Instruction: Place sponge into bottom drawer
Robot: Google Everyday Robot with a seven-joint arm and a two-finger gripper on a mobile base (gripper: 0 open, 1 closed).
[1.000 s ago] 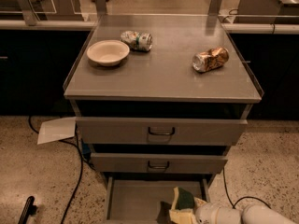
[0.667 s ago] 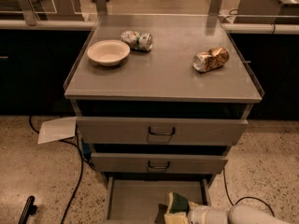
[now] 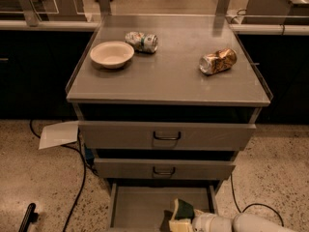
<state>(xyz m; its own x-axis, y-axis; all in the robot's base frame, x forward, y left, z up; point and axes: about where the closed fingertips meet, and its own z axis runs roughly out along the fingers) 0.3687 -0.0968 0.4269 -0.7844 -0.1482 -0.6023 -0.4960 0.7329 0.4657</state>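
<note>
Slid a little further left along the bottom edge since a second ago, reaching in from the right as a white arm (image 3: 251, 224) ending in the gripper (image 3: 189, 221), with the sponge (image 3: 183, 209) at its tip throughout. Fills the middle of the view with a grey cabinet (image 3: 174, 83). Stacks two upper drawers (image 3: 120, 135) under that top, each with a dark loop handle. Leaves the bottom drawer (image 3: 142, 204) pulled out at the foot, with bare grey floor showing on its left half. Places the arm low over the drawer's right front corner. Keeps a sheet of paper (image 3: 59, 134) on the speckled floor left of the cabinet, with a dark cable (image 3: 79, 178) curving below it. Sets a pale bowl (image 3: 111, 53) on the top's rear left, just beside a green-and-white crushed can (image 3: 142, 41), and well apart from a golden crushed can (image 3: 218, 61) on the right. Shows the sponge tilted on edge over the bottom drawer, green face up and left, yellow foam below, touching the gripper. Has the gripper clamping it, not merely resting against it.
</note>
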